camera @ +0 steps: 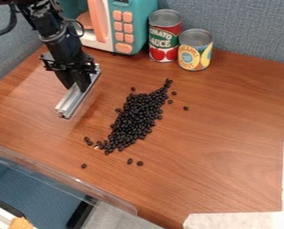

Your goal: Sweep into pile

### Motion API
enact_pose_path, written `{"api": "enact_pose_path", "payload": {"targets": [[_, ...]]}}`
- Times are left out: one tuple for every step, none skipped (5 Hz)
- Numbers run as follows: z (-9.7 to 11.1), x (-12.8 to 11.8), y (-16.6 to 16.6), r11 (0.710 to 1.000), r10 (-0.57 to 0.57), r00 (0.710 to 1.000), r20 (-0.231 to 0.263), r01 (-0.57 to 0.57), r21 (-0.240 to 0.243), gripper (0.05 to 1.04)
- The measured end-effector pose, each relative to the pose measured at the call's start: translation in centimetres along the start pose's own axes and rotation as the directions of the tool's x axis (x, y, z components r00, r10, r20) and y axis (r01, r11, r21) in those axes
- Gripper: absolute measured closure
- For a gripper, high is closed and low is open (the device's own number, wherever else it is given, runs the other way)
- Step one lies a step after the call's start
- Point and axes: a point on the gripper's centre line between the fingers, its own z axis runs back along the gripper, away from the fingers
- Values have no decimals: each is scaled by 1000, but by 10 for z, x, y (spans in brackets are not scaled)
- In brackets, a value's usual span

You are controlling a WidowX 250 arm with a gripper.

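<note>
In the camera view, your black two-finger gripper (80, 87) hung at the upper left, clenched around a long, straight, silver metal bar (71, 102) with grooved sides. The bar slanted from the top of the view toward the near edge of the table, and it was apart from the small, dark, glossy beans (134, 118) you had to sweep. (Whether its underside touched the wood, you couldn't tell from this angle.)

The beans lay near the middle of the brown wood-grain table (216, 134), in a long, diagonal heap, broad in its middle and narrowing toward both ends. Several strays sat around it: one out beyond the side away from the bar, a few near the far tip, and three nearer the table's front edge.

Behind the heap, well apart from it, stood a tall metal can with a red-and-green label (163, 39), and just beside it a shorter metal can with a yellow-and-blue label (195, 51). Next to the taller can was a teal-and-white toy microwave with orange buttons (135, 27), near a blue-grey fabric partition (246, 29).
</note>
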Motion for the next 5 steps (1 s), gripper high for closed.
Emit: {"api": "enact_pose_path", "payload": {"targets": [[-11,-4,9,998,-57,997,-44,58,16,746],[-22,-1,18,994,-106,990,-94,109,22,696],[-21,3,20,992,-116,987,-115,121,39,560],[-18,1,16,993,-105,983,-149,113,43,255],[14,10,12,990,-93,991,-98,102,95,74]]}}
